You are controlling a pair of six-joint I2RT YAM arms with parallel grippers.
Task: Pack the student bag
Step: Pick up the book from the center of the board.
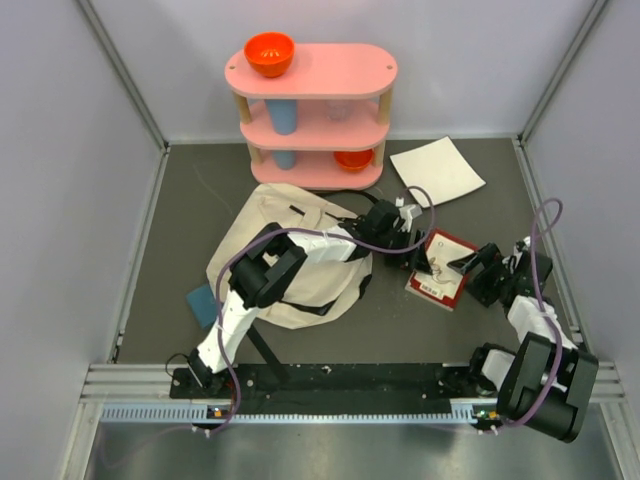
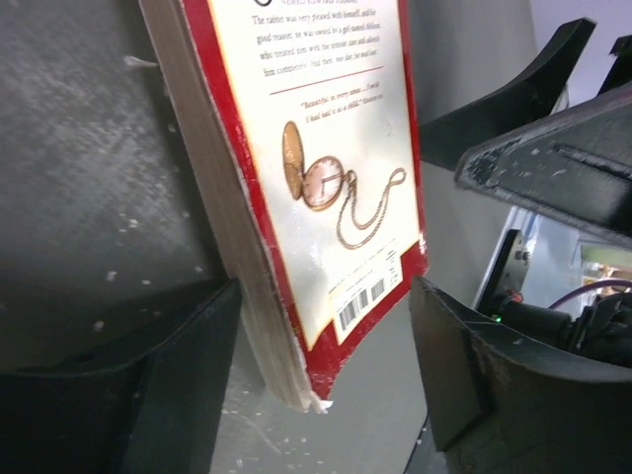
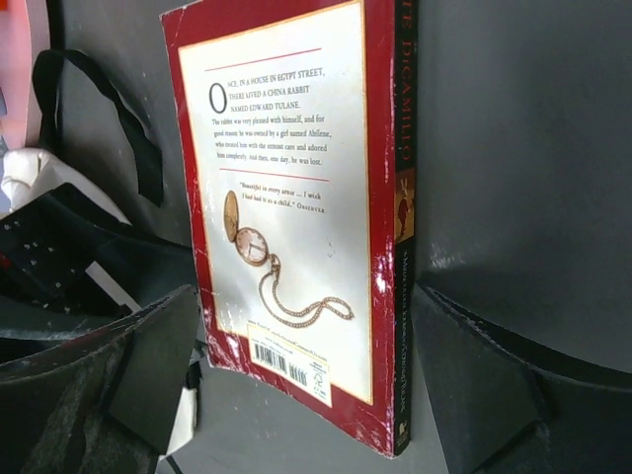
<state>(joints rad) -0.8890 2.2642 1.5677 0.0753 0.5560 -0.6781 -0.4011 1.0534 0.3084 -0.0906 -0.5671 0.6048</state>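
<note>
Student bag lies slumped on the bench left of centre from above, with the red paperback just right of it, back cover up, between the left claw and the right claw. At the left wrist, the jaws stand wide astride the barcode corner, gripping nothing, likely lining up a pinch. At the right wrist, the jaws likewise gape past both long edges, empty, probably to steady the book.
</note>
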